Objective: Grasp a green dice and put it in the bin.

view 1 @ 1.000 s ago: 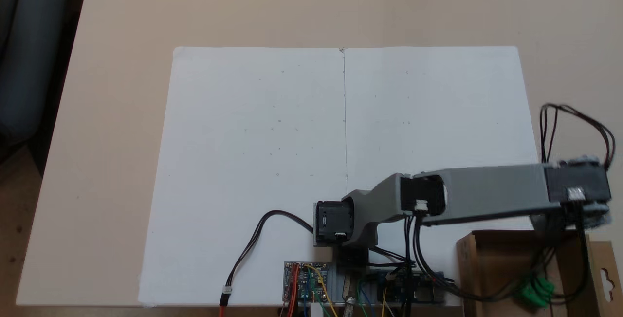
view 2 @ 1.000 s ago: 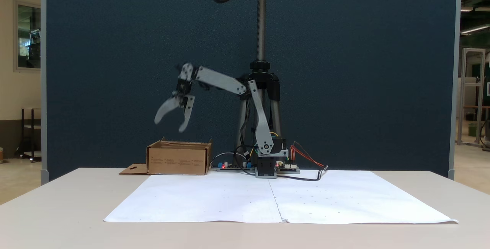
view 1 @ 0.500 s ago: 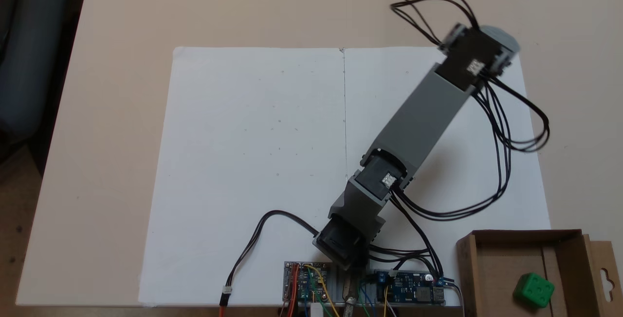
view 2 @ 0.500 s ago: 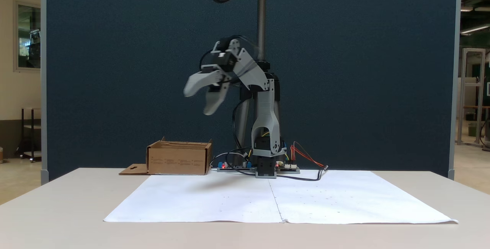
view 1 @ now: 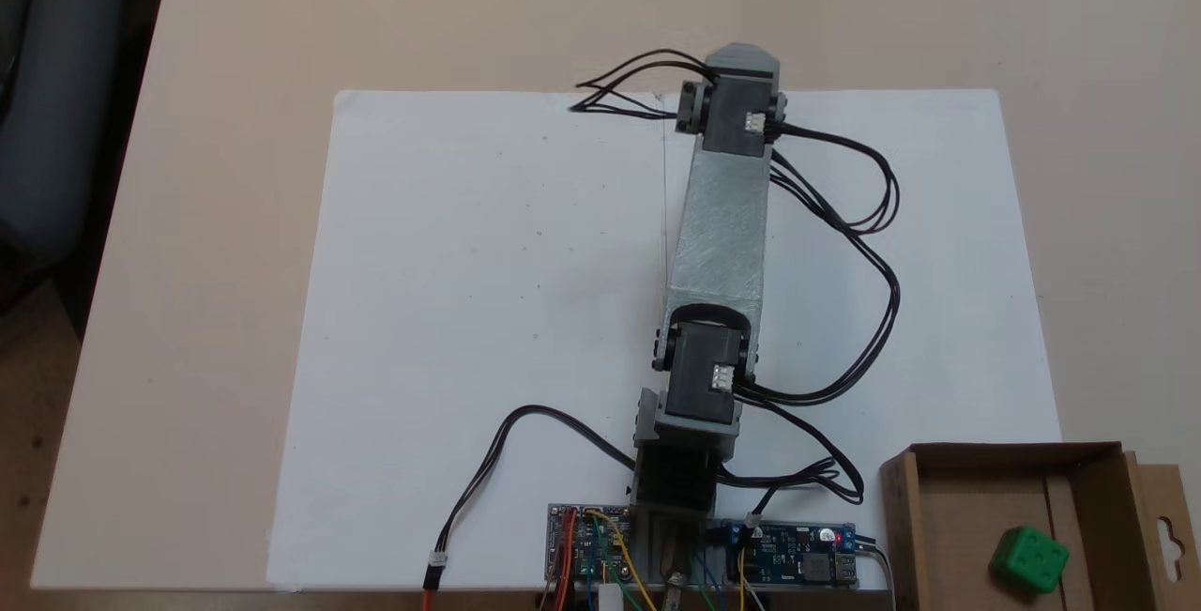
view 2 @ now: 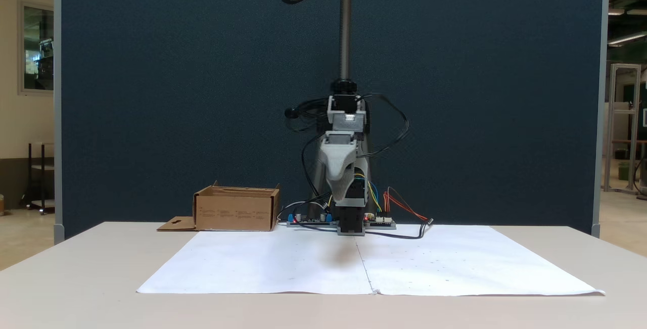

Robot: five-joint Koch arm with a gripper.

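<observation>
While the dice (view 1: 1029, 558) lies in the bin (view 1: 901, 517), the claw (view 2: 339, 177) hangs above the paper (view 1: 488, 311); its opening cannot be told.

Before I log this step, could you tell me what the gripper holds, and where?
Nothing: the green dice lies loose in the bin, far from the gripper.

Dark blue partition (view 2: 151, 66) behind beige table (view 2: 101, 278)

Grey plastic hobby arm (view 1: 718, 226): stretched straight out from its base, raised above the table | grey gripper (view 2: 339, 180): points downward and toward the front camera | jaws: overlapping, gap unreadable
</observation>
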